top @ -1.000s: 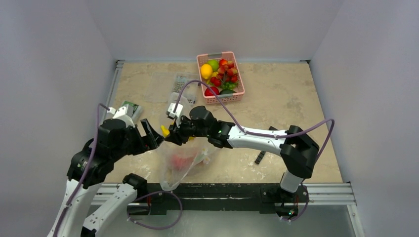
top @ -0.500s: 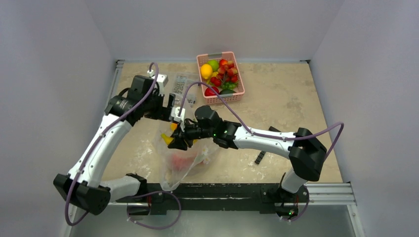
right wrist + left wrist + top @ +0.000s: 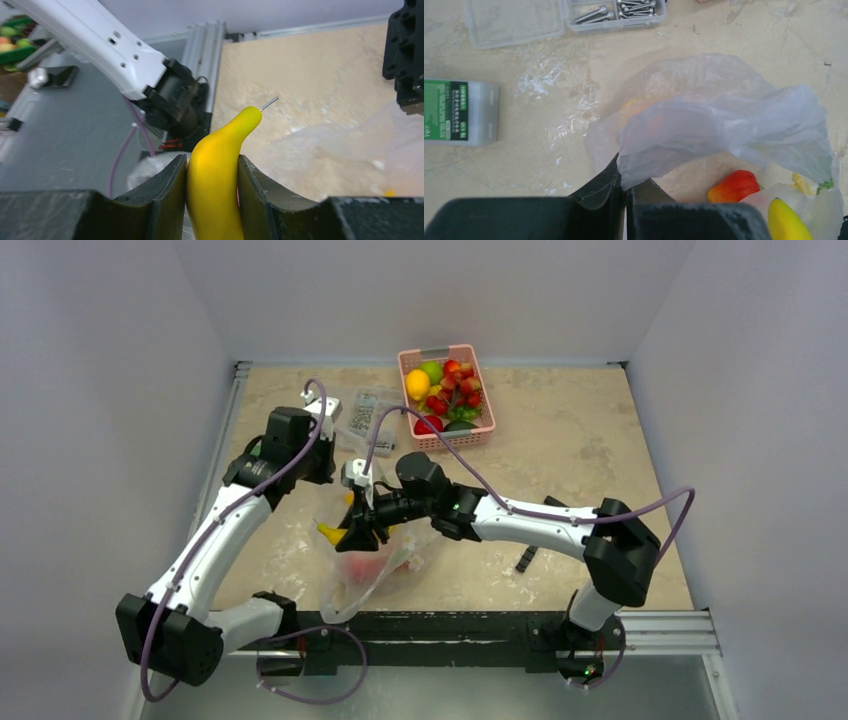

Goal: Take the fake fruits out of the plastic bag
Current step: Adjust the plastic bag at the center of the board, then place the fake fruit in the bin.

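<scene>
Left tool pinched shut on the rim of the plastic bag, toward the table's near edge, I should hold that mouth taut and draw the yellow banana clamped in my right tool straight up.

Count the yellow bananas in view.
1. The banana is clamped in the right gripper over the plastic bag. Others could be hidden in the bag's folds or deep in the pink basket.

plastic bag 1 | basket 1 | banana 1 | green-labelled box 1
</scene>
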You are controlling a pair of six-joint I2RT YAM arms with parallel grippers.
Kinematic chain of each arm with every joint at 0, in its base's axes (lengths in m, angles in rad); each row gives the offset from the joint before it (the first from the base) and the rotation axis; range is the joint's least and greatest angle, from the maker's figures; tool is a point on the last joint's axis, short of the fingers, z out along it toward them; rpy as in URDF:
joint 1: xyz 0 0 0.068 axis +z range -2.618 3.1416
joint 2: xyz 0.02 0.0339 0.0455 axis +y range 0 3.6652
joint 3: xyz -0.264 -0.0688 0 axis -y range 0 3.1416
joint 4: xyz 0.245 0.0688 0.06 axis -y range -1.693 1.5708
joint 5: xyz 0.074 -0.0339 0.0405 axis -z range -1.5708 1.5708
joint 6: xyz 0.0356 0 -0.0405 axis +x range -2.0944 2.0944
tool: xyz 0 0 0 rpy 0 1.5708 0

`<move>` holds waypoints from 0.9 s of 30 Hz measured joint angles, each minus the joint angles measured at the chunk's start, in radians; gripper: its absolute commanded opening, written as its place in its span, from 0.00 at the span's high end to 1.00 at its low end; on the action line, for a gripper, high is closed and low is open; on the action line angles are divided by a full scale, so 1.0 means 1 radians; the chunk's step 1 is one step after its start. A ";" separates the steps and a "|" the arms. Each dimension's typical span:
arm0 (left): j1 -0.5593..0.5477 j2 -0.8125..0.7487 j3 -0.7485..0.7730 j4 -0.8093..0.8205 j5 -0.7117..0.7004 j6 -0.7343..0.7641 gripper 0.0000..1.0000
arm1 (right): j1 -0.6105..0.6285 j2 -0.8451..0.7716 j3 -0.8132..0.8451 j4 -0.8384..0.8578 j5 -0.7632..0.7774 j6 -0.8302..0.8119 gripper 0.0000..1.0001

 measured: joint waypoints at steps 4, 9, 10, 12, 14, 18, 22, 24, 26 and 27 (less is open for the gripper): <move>0.000 -0.137 -0.079 0.061 -0.080 -0.006 1.00 | 0.000 0.017 0.004 0.108 -0.097 0.102 1.00; -0.001 -0.256 -0.106 0.122 -0.238 -0.018 1.00 | 0.000 0.047 0.042 0.211 -0.188 0.212 1.00; -0.001 -0.268 -0.108 0.128 -0.270 -0.019 1.00 | 0.000 0.045 0.046 0.232 -0.204 0.231 1.00; -0.002 -0.276 -0.109 0.133 -0.324 -0.025 1.00 | 0.000 0.038 0.050 0.256 -0.221 0.254 1.00; -0.004 -0.275 -0.109 0.134 -0.370 -0.031 1.00 | 0.000 0.016 0.050 0.261 -0.225 0.267 1.00; -0.015 -0.267 -0.109 0.131 -0.436 -0.034 1.00 | -0.009 -0.066 0.049 0.233 -0.197 0.267 1.00; -0.029 -0.267 -0.109 0.129 -0.473 -0.033 1.00 | -0.040 -0.216 0.027 0.186 -0.041 0.248 1.00; -0.036 -0.267 -0.109 0.127 -0.486 -0.033 1.00 | -0.074 -0.282 0.008 0.179 0.049 0.242 1.00; -0.043 -0.267 -0.109 0.126 -0.498 -0.033 1.00 | -0.131 -0.333 -0.011 0.173 0.151 0.245 1.00; -0.048 -0.267 -0.109 0.126 -0.507 -0.032 1.00 | -0.164 -0.346 -0.019 0.170 0.195 0.247 1.00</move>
